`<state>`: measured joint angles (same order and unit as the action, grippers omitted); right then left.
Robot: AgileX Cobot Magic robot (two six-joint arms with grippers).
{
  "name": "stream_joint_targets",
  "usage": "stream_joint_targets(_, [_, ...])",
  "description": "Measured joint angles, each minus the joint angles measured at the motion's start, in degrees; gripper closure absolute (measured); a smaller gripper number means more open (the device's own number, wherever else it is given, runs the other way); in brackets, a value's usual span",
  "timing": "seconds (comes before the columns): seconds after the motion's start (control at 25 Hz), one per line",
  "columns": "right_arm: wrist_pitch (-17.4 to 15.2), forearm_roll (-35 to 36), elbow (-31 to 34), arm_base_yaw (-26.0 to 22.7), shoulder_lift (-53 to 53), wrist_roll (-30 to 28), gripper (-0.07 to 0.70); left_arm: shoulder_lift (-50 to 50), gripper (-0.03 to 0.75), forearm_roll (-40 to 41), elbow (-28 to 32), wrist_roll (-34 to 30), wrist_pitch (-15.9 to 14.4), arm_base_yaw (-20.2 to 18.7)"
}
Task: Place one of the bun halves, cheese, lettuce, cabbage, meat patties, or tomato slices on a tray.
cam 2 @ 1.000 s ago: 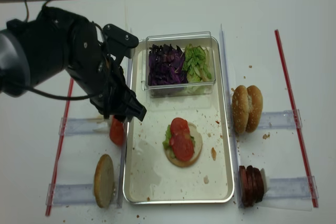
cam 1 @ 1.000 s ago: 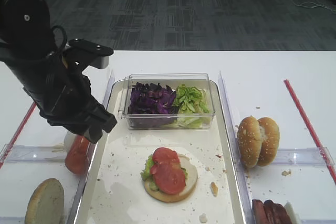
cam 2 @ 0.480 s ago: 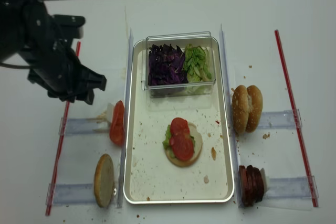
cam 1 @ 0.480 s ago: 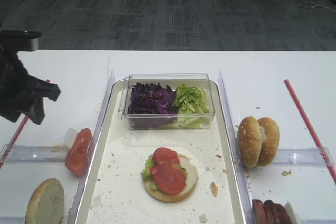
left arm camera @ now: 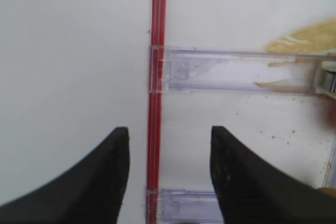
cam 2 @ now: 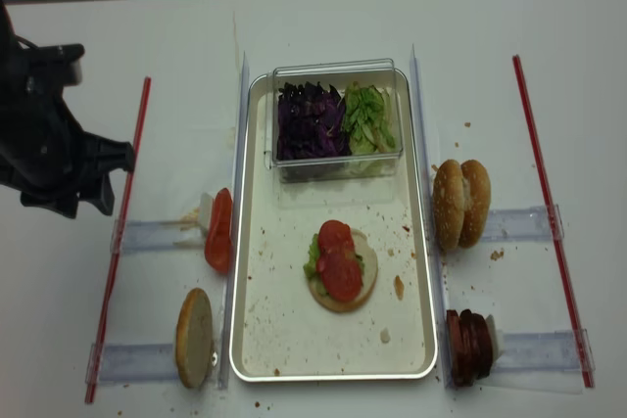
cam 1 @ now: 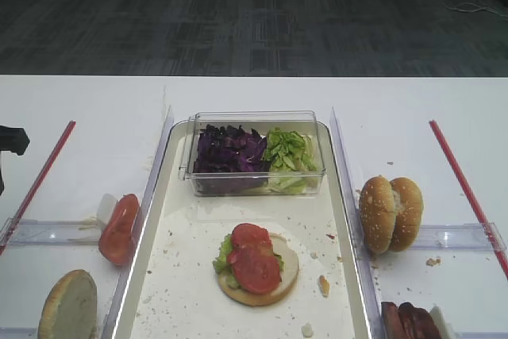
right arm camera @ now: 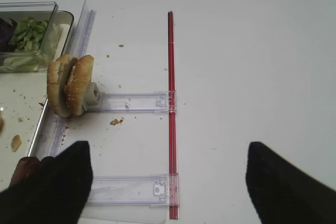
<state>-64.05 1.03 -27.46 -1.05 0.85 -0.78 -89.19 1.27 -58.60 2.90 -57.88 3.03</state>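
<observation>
**Two tomato slices on the bun, both claws clear**

Two tomato slices (cam 2: 339, 259) lie on lettuce over a bun half (cam 2: 343, 286) near the middle of the tray (cam 2: 294, 359). One spare slice (cam 2: 218, 230) stands on edge in a clear rack just outside the tray's left rim, and another bun half (cam 2: 194, 336) stands in the rack nearer the camera. We read this upright storage as giving a claw an edge to pinch. Paired buns (cam 2: 460, 203) and patties (cam 2: 470, 343) stand likewise on the right. A tub (cam 2: 336, 68) of cabbage (cam 2: 306, 120) and lettuce (cam 2: 367, 116) fills the tray's far end.

We see the left claw (left arm camera: 168, 171) with fingers apart, holding nothing, above the left red strip (cam 2: 120, 232) on the tabletop. We see the right claw (right arm camera: 168, 182) spread wide and empty beside its racks. We judge the tray's raised rim the chief obstacle; bare tray floor lies around the bun.
</observation>
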Motion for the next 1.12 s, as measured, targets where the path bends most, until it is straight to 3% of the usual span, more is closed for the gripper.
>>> stream_joint_targets(0.16, [0.0,0.0,0.0,0.0,0.0,0.0,0.006,6.51,0.307,0.48,4.33,-0.1,0.45,0.0])
stream_joint_targets(0.36, [0.0,0.0,0.0,0.0,0.0,0.0,0.006,15.13,0.099,0.7,9.58,-0.47,-0.47,0.0])
stream_joint_targets(0.44, [0.0,0.0,0.0,0.0,0.0,0.0,0.006,18.48,0.056,0.7,11.6,-0.7,-0.9,0.0])
stream_joint_targets(1.12, [0.0,0.0,0.0,0.0,0.0,0.0,0.006,50.3,0.03,0.7,27.02,-0.26,-2.67,0.0])
